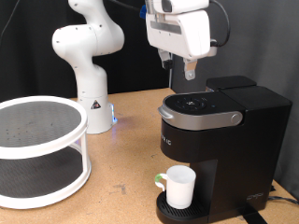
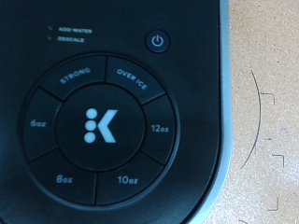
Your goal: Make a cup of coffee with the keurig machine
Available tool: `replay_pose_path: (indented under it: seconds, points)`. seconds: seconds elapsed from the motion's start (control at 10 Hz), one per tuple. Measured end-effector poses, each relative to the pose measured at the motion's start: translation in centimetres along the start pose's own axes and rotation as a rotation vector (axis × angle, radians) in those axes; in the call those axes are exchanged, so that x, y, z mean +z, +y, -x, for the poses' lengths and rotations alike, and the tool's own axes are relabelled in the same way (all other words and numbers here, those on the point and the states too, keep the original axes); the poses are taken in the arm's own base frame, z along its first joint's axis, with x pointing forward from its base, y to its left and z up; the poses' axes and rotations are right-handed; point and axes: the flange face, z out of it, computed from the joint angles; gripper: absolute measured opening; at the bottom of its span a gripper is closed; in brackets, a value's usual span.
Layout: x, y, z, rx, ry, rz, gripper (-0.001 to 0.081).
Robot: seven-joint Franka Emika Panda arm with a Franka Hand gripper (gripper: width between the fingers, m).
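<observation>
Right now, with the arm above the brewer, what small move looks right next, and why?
Probably a short descent onto the button panel: the gripper hangs just above the keurig machine, whose lid looks shut, and the cup already sits on the drip tray. Which size button is unclear.

Keurig machine (image 1: 220, 140): matt black plastic body; lid handle (image 1: 198, 118) in smooth grey with a metallic sheen. Control panel (image 2: 98, 121): smooth black, slight gloss, white printed legends. Cup (image 1: 179, 187): white with green on the handle, smooth, glazed look. Worktop (image 1: 121, 173): pale wood-grain board, matt, finely speckled. Two-tier stand (image 1: 37, 149): white rims, dark perforated shelves. Arm (image 1: 89, 47) casing: glossy white plastic.
</observation>
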Motion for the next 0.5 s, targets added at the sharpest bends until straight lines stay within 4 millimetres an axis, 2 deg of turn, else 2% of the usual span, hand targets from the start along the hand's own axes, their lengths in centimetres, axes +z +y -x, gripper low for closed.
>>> replay_pose_path:
  seconds: [0.5]
  points:
    - [3.1,-0.5,-1.0,-0.013,0.004,0.014,0.0806]
